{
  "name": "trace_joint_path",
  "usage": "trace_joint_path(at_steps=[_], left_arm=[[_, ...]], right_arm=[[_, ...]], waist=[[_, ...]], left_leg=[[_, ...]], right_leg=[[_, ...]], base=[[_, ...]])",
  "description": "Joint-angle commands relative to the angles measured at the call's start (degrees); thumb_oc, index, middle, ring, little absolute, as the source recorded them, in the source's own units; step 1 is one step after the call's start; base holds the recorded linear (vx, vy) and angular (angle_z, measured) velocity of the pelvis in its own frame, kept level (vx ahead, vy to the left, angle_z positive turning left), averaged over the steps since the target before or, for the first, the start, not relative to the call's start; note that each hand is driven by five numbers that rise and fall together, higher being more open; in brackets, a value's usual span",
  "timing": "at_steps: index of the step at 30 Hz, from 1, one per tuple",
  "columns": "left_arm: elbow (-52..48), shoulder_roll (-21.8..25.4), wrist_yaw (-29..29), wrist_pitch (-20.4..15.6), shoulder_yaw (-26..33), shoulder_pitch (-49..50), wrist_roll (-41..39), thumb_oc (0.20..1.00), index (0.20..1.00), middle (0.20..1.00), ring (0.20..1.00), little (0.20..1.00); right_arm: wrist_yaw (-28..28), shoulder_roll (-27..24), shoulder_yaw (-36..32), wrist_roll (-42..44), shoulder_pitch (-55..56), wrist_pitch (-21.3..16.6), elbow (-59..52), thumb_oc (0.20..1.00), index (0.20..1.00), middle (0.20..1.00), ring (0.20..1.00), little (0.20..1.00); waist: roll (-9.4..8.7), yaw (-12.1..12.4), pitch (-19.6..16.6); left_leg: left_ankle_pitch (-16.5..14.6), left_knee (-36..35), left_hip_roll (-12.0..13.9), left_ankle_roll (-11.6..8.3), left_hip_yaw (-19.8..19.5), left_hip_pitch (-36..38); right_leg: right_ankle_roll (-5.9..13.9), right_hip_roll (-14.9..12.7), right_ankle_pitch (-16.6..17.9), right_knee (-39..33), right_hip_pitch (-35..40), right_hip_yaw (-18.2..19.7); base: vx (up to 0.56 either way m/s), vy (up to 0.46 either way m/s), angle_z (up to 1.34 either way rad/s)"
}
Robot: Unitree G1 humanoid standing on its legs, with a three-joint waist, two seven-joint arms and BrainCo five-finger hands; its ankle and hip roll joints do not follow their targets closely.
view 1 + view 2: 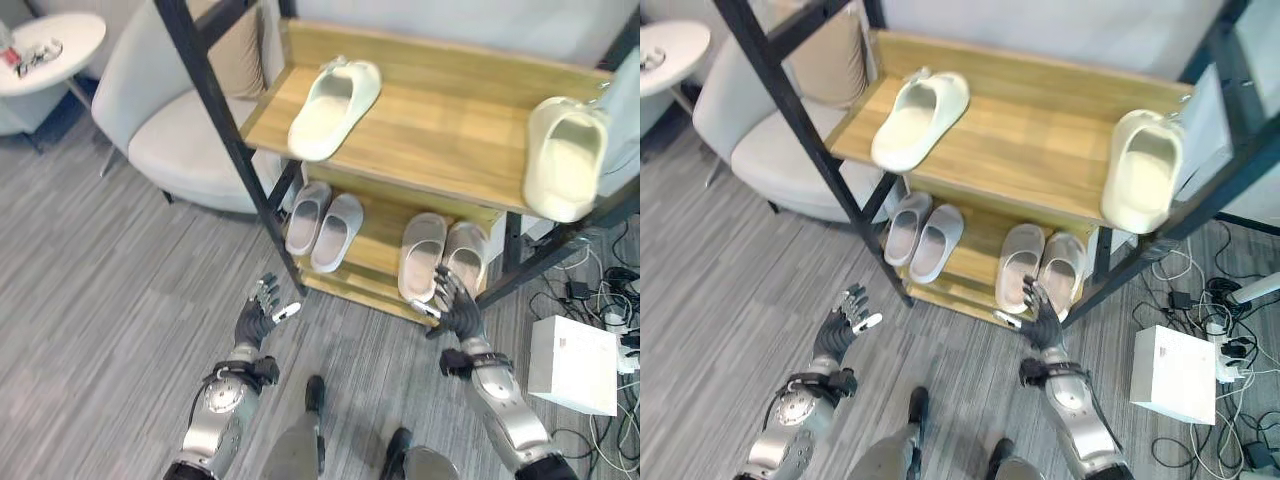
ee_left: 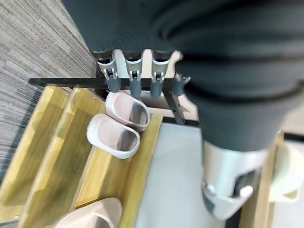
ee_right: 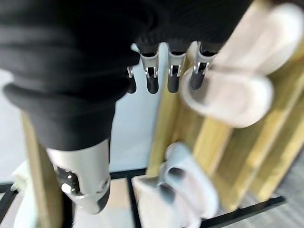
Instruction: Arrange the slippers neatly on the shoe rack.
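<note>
The wooden shoe rack has a black frame. On its top shelf one cream slipper lies at the left. A second cream slipper hangs over the right front edge. The lower shelf holds a pale grey pair and a beige pair. My left hand is open over the floor, in front of the rack's left leg, holding nothing. My right hand is open at the lower shelf's front edge. Its fingers are straight, close to the beige pair's heels; I cannot tell whether they touch.
A grey armchair stands left of the rack, with a round white table beyond it. A white box and loose cables lie on the floor at the right. The floor is grey wood-look planks.
</note>
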Motion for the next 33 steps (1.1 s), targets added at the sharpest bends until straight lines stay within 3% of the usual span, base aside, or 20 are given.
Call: trace_joint_path(at_steps=[1, 6, 7, 9, 11, 13, 14, 15, 16, 17, 19, 20, 22, 23, 27, 33], left_arm=[[0.0, 2.9, -3.2, 0.1, 0.7, -5.0, 7.8, 1.000, 1.000, 1.000, 1.000, 1.000], [1.5, 6.4, -9.0, 1.8, -2.8, -5.4, 18.0, 1.000, 1.000, 1.000, 1.000, 1.000], [0.6, 9.1, -12.1, 1.9, -6.0, -7.7, 24.0, 1.000, 1.000, 1.000, 1.000, 1.000], [-2.2, 12.3, -14.6, 1.3, -9.9, -12.8, 28.1, 1.000, 1.000, 1.000, 1.000, 1.000], [-8.7, 15.3, -17.5, 0.1, -13.8, -18.7, 24.5, 1.000, 1.000, 1.000, 1.000, 1.000], [-16.9, 15.2, -21.5, -0.1, -16.6, -23.7, 10.0, 1.000, 1.000, 1.000, 1.000, 1.000], [-18.2, 11.6, -20.2, -0.6, -13.5, -25.1, 0.4, 1.000, 1.000, 1.000, 1.000, 1.000], [-18.2, 10.4, -18.7, -1.2, -11.8, -25.4, -0.5, 1.000, 1.000, 1.000, 1.000, 1.000], [-18.1, 8.5, -14.1, -3.0, -7.7, -26.6, 1.1, 1.000, 1.000, 1.000, 1.000, 1.000], [-18.1, 8.5, -14.1, -3.0, -7.7, -26.6, 1.1, 1.000, 1.000, 1.000, 1.000, 1.000], [-15.6, 6.7, -5.2, -4.9, -2.3, -29.3, 8.8, 1.000, 1.000, 1.000, 1.000, 1.000], [-12.4, 7.5, 1.9, -4.9, 0.5, -32.4, 17.6, 1.000, 1.000, 1.000, 1.000, 1.000], [-8.9, 11.5, 8.9, -3.2, 0.8, -38.0, 30.2, 1.000, 1.000, 1.000, 1.000, 1.000], [-8.6, 11.5, 9.1, -3.3, 0.6, -38.3, 30.3, 1.000, 1.000, 1.000, 1.000, 1.000], [-4.1, 20.4, 16.1, 0.0, -0.5, -45.4, 44.3, 1.000, 1.000, 1.000, 1.000, 1.000], [1.3, 27.0, 21.0, 6.3, -2.1, -50.2, 58.7, 1.000, 1.000, 1.000, 1.000, 1.000]], right_arm=[[3.7, -0.7, -1.6, -1.6, -5.6, -0.7, -1.7, 1.000, 1.000, 1.000, 1.000, 1.000], [6.8, -1.8, -3.7, -2.2, -0.7, 0.5, -1.4, 1.000, 1.000, 1.000, 1.000, 1.000], [7.6, -2.3, -4.5, -2.9, 0.7, 0.9, -0.3, 1.000, 1.000, 1.000, 1.000, 1.000], [8.0, -2.7, -4.9, -3.1, 0.9, 1.0, 0.8, 1.000, 1.000, 1.000, 1.000, 1.000], [8.9, -3.6, -4.9, -2.4, 1.3, 1.0, 1.8, 1.000, 1.000, 1.000, 1.000, 1.000], [10.1, -4.1, -3.8, -2.5, 1.7, 1.1, 3.1, 1.000, 1.000, 1.000, 1.000, 1.000], [10.1, -3.2, -3.4, -2.9, 2.0, 1.0, 3.4, 1.000, 1.000, 1.000, 1.000, 1.000], [9.9, -2.8, -3.5, -2.9, 2.2, 0.8, 3.3, 1.000, 1.000, 1.000, 1.000, 1.000], [9.7, -1.8, -3.8, -2.6, 2.8, 0.4, 3.0, 1.000, 1.000, 1.000, 1.000, 1.000], [9.7, -1.8, -3.8, -2.6, 2.8, 0.4, 3.0, 1.000, 1.000, 1.000, 1.000, 1.000], [8.9, -0.7, -3.9, -2.1, 3.1, -0.6, 3.6, 1.000, 1.000, 1.000, 1.000, 1.000], [8.0, -0.7, -3.7, -1.9, 3.1, -1.6, 4.0, 1.000, 1.000, 1.000, 1.000, 1.000], [6.8, -1.5, -3.2, -1.5, 2.8, -3.0, 4.1, 1.000, 1.000, 1.000, 1.000, 1.000], [6.8, -1.4, -3.3, -1.5, 2.6, -3.1, 4.2, 1.000, 1.000, 1.000, 1.000, 1.000], [6.4, -3.1, -1.5, -0.5, 2.6, -4.3, 3.7, 1.000, 1.000, 1.000, 1.000, 1.000], [6.2, -4.2, 0.0, 0.3, 2.8, -5.7, 3.4, 1.000, 1.000, 1.000, 1.000, 1.000]], waist=[[-1.83, -0.1, 1.8], [-0.96, -2.4, -0.9], [-0.55, -3.7, -1.9], [-0.09, -5.0, -2.5], [0.46, -6.5, -3.3], [0.96, -8.1, -3.9], [0.99, -8.6, -4.1], [0.96, -8.7, -4.2], [0.87, -8.6, -4.1], [0.88, -8.6, -4.1], [0.71, -8.4, -4.0], [0.70, -8.5, -3.8], [0.92, -8.9, -3.5], [0.86, -8.9, -3.3], [1.04, -9.7, -2.6], [0.48, -9.8, -2.1]], left_leg=[[-9.5, 0.2, 1.3, -2.77, 1.2, 6.3], [-10.5, -0.6, 1.3, -2.71, 4.0, 8.6], [-11.0, -0.6, 1.3, -2.62, 4.8, 9.4], [-11.5, -0.6, 1.3, -2.60, 5.4, 10.1], [-11.9, -0.6, 1.3, -2.50, 6.1, 10.7], [-12.3, -0.6, 1.1, -2.41, 6.9, 11.3], [-12.4, -0.6, 1.1, -2.33, 7.1, 11.5], [-12.4, -0.6, 1.1, -2.31, 7.1, 11.6], [-12.5, -0.6, 1.0, -2.33, 7.0, 11.8], [-12.5, -0.6, 1.0, -2.33, 7.0, 11.8], [-12.4, -0.6, 1.1, -2.35, 6.9, 11.8], [-12.3, -0.6, 1.1, -2.46, 7.0, 11.6], [-12.3, -0.6, 1.2, -2.57, 7.2, 11.4], [-12.3, -0.6, 1.2, -2.58, 7.2, 11.5], [-12.3, -0.6, 1.2, -2.70, 7.8, 11.1], [-12.5, -0.6, 1.1, -2.69, 8.3, 10.4]], right_leg=[[5.31, -3.6, 9.3, -12.9, 3.1, -0.3], [6.01, -3.4, 10.7, -15.3, 4.1, 1.8], [6.26, -3.5, 10.8, -15.4, 4.3, 2.6], [6.46, -3.5, 10.9, -15.4, 4.4, 3.3], [6.71, -3.6, 11.1, -15.4, 4.3, 4.1], [6.93, -3.6, 11.0, -15.4, 4.3, 4.9], [6.83, -3.6, 11.1, -15.4, 4.4, 5.4], [6.79, -3.7, 11.0, -15.4, 4.5, 5.4], [6.64, -3.7, 10.9, -15.4, 4.6, 5.4], [6.64, -3.7, 10.9, -15.4, 4.6, 5.4], [6.55, -3.7, 10.9, -15.4, 4.7, 5.2], [6.61, -3.7, 11.0, -15.4, 4.5, 5.2], [6.75, -3.6, 11.1, -15.4, 4.0, 5.5], [6.75, -3.6, 11.1, -15.4, 4.0, 5.5], [7.16, -3.5, 11.6, -15.4, 3.0, 6.0], [7.46, -3.6, 11.8, -15.4, 2.0, 6.4]], base=[[0.06, 0.025, -0.39], [0.04, 0.020, -0.36], [0.08, 0.027, -0.30], [0.07, 0.021, -0.33], [0.08, 0.018, -0.36], [0.08, -0.009, -0.27], [0.05, -0.026, -0.24], [0.05, -0.038, -0.20], [0.03, -0.023, -0.22], [0.03, -0.040, -0.15], [0.03, -0.037, -0.02], [0.04, -0.021, 0.07], [0.03, -0.004, 0.08], [0.02, 0.010, 0.05], [0.01, 0.009, 0.02], [0.01, 0.009, -0.06]])
